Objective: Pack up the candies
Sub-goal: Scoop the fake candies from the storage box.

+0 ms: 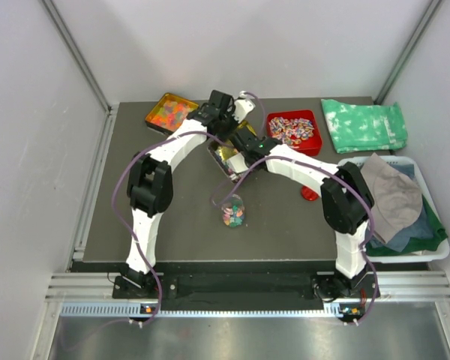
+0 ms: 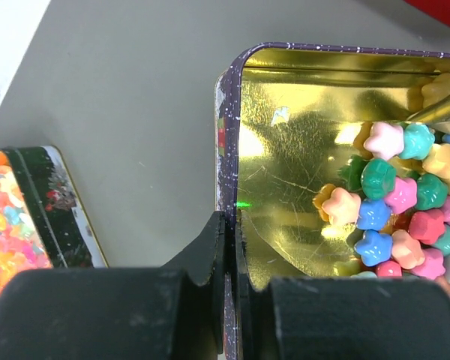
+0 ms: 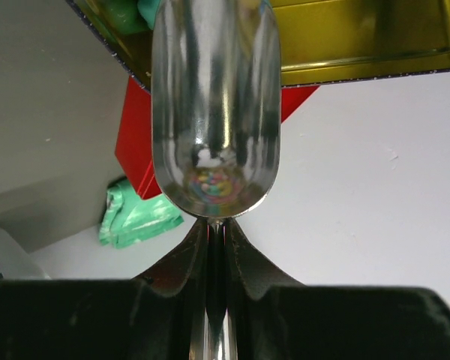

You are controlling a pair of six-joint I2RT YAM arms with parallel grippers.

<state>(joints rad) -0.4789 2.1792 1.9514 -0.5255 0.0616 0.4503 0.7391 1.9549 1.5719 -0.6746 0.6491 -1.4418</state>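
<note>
**Candies piled in the gold tin, both grippers clamped tight**

We're over the tin at mid-table, and its gold floor is part bare, part covered. The candies are heaped at one end: pink, blue, green and yellow, packed close together. The left gripper is pinched down on the tin's side wall, one finger inside and one outside, with the rim squeezed between them.

Over to the right gripper. It's closed narrow on the handle of a metal scoop, which points out toward the tin's edge. The bowl looks bare, with only a smear of mirrored colour at its base.

Near the front of the table, between the two arms, lies a small clear jar with more mixed candies inside. At the back left is a tray of orange-yellow gummies. To the tin's right is a red tray of striped wrapped sweets.

Far right, a white basket is stuffed with grey and green cloths. A green cloth lies flat behind it.
</note>
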